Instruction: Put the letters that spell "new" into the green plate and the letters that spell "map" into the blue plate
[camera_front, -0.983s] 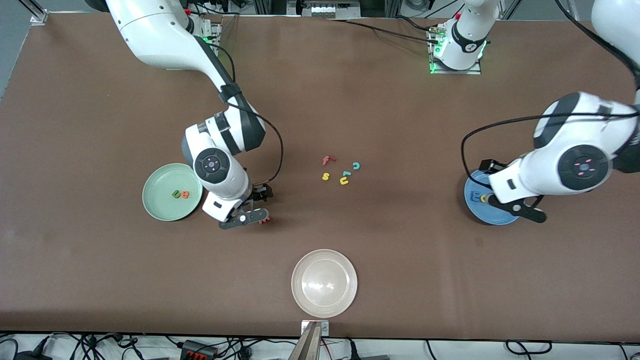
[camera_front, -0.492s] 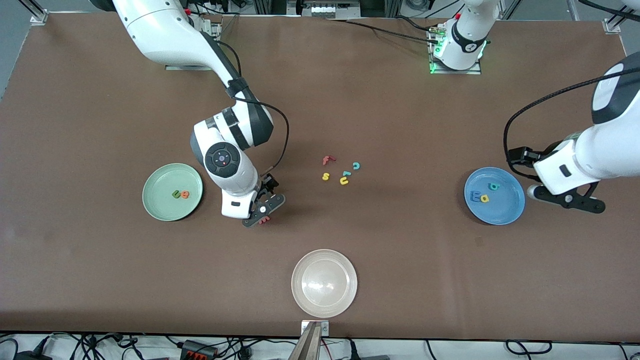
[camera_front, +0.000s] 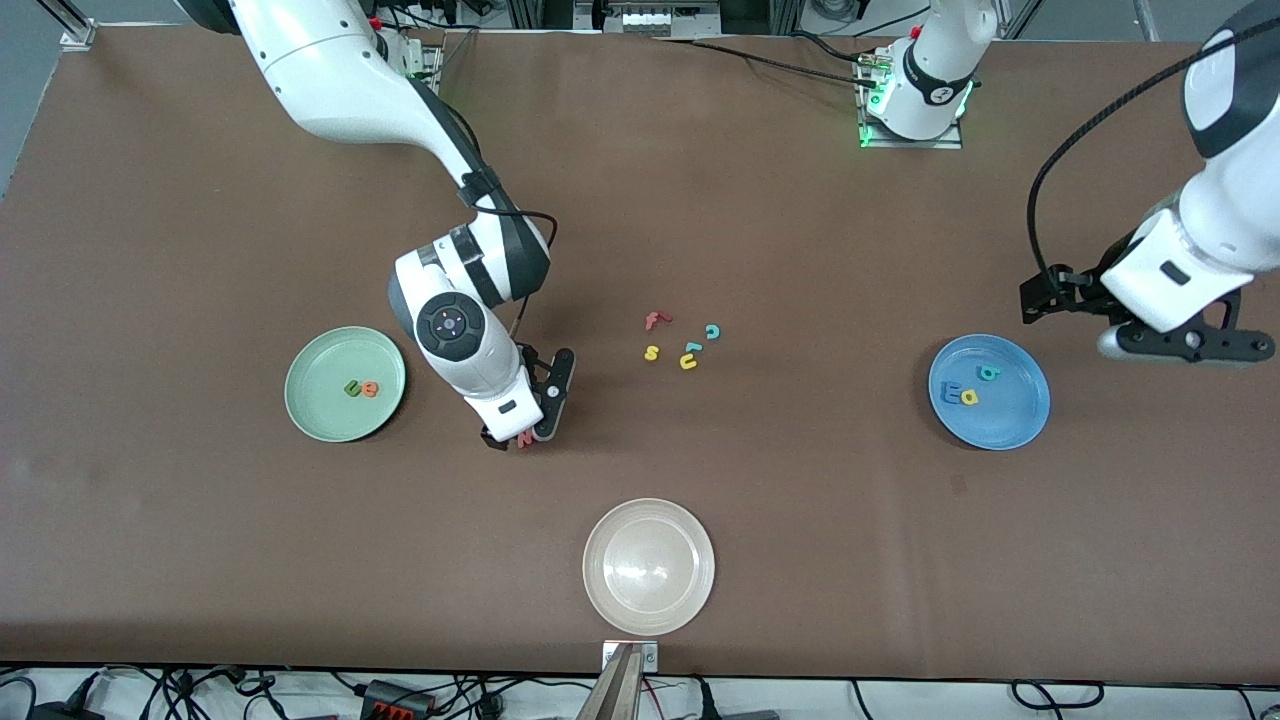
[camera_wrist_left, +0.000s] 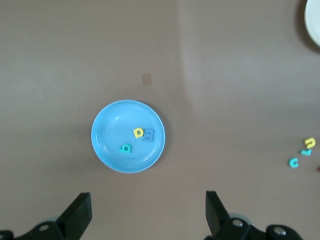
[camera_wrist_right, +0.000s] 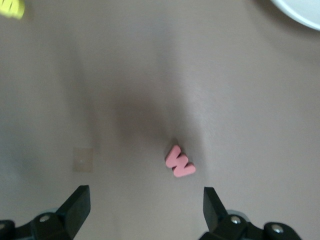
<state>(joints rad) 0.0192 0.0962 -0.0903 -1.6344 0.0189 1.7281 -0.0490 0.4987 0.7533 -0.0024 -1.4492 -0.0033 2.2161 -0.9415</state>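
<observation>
Pinkish-red foam w (camera_wrist_right: 180, 161): flat on brown worktop (camera_front: 800, 520), beneath right gripper (camera_wrist_right: 145, 212), jaws wide, empty. Pale green round plate (camera_front: 310, 415): n, e inside. Medium-blue round plate (camera_wrist_left: 107, 155): m, a, p inside; left gripper (camera_wrist_left: 147, 215) above, wide, empty. Risk: thin letter slipping from an off-centre pinch

No printed text or label reads anywhere, only the small foam letter shapes themselves, like the pinkish-red foam w (camera_wrist_right: 180, 162) lying on the brown table (camera_front: 800, 520).

The left gripper (camera_wrist_left: 145, 215), fingers spread wide, hangs over the brown desk (camera_wrist_left: 225, 75) just beside the blue plate (camera_wrist_left: 107, 150), which holds a yellow letter (camera_wrist_left: 138, 132), a blue letter (camera_wrist_left: 148, 134) and a teal letter (camera_wrist_left: 125, 148).
</observation>
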